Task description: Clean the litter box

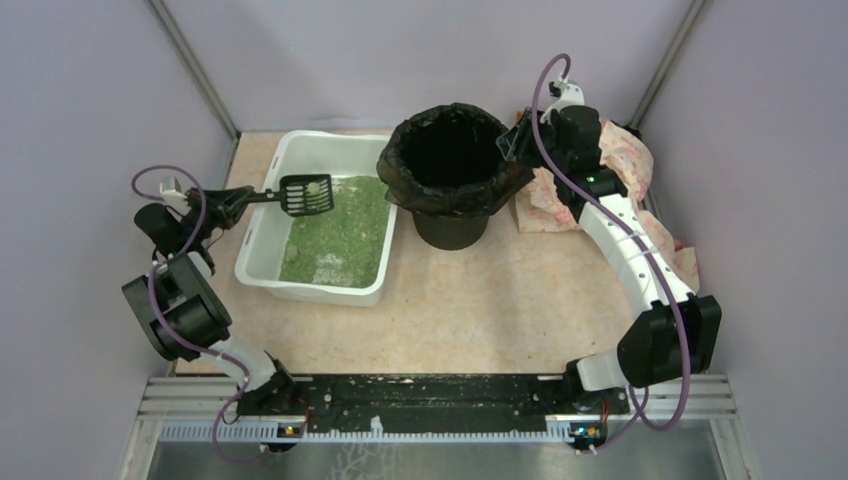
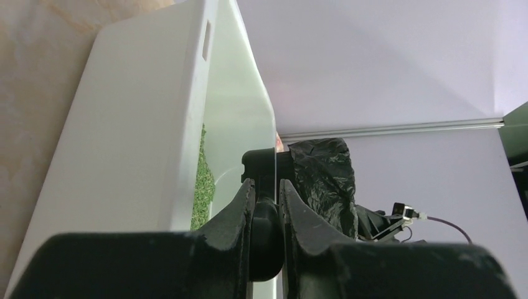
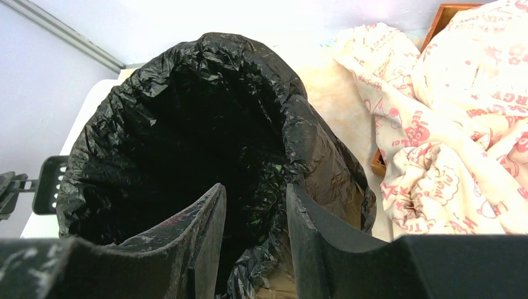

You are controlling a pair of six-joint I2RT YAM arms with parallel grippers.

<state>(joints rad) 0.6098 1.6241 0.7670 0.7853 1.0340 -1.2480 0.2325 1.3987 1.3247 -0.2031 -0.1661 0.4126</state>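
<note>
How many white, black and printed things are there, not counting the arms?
White: 1 (litter box)
Black: 2 (bin, scoop)
Printed: 1 (cloth)
Total: 4

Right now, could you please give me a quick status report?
Left hand shut on scoop, one clump aboard, above litter box. Right hand part open by bin rim. Nothing visible between scoop and bin.
</note>
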